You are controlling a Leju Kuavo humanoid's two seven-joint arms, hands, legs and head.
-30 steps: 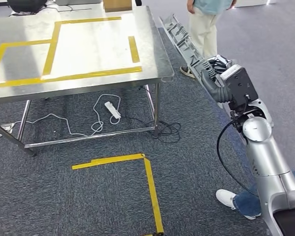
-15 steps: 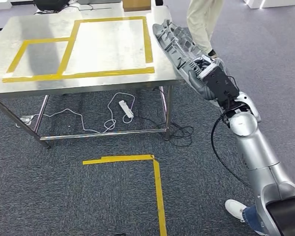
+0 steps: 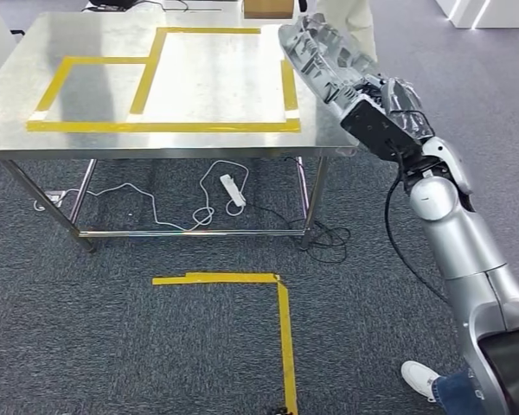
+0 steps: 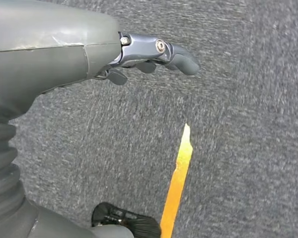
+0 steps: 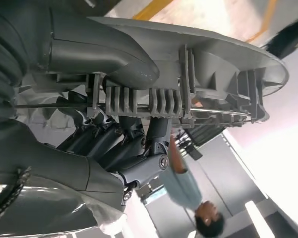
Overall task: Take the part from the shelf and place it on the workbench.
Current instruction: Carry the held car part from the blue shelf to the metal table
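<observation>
The part (image 3: 322,56) hides the right hand's fingers (image 5: 102,144).

Steel tabletop (image 3: 198,138) on tube legs, marked with yellow tape rectangles (image 3: 159,125). Cardboard box (image 3: 265,9) at far edge. Below: grey carpet floor (image 3: 113,346) with white power strip (image 3: 233,190) plus loose cable (image 3: 146,212), dark cable coil (image 3: 329,238) near the leg, yellow tape corner (image 3: 279,294) in front.
</observation>
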